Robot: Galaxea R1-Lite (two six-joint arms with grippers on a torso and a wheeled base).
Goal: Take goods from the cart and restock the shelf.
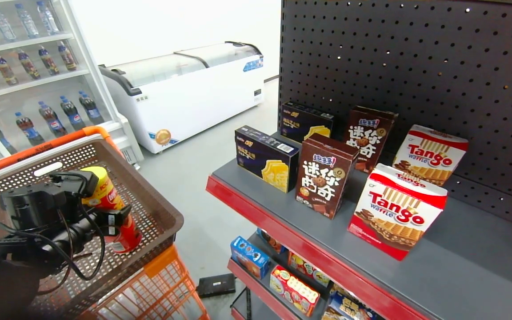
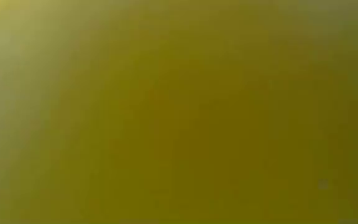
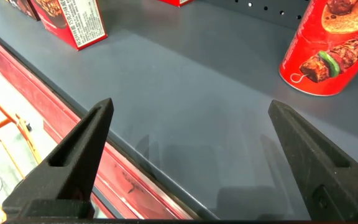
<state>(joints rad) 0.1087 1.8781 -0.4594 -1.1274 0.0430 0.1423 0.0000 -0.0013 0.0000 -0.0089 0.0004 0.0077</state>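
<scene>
My left gripper (image 1: 113, 217) is inside the brown cart basket (image 1: 162, 213), shut around the middle of a red chip can with a yellow lid (image 1: 125, 235). The can is tilted and its base shows in front of the basket's near wall. In the left wrist view the yellow lid (image 2: 179, 112) sits right against the lens. My right gripper (image 3: 194, 168) hangs open over bare grey shelf (image 3: 185, 99) near its red front edge, nothing between its fingers. Another red can (image 3: 331, 50) stands upright on the shelf beyond it.
The top shelf (image 1: 460, 262) carries dark blue boxes (image 1: 266, 157), brown boxes (image 1: 327, 175) and red-and-white wafer boxes (image 1: 396, 211). Lower shelves hold snack packs (image 1: 294, 289). A chest freezer (image 1: 194, 93) and a drinks fridge (image 1: 29, 75) stand behind. A black object (image 1: 215, 284) lies on the floor.
</scene>
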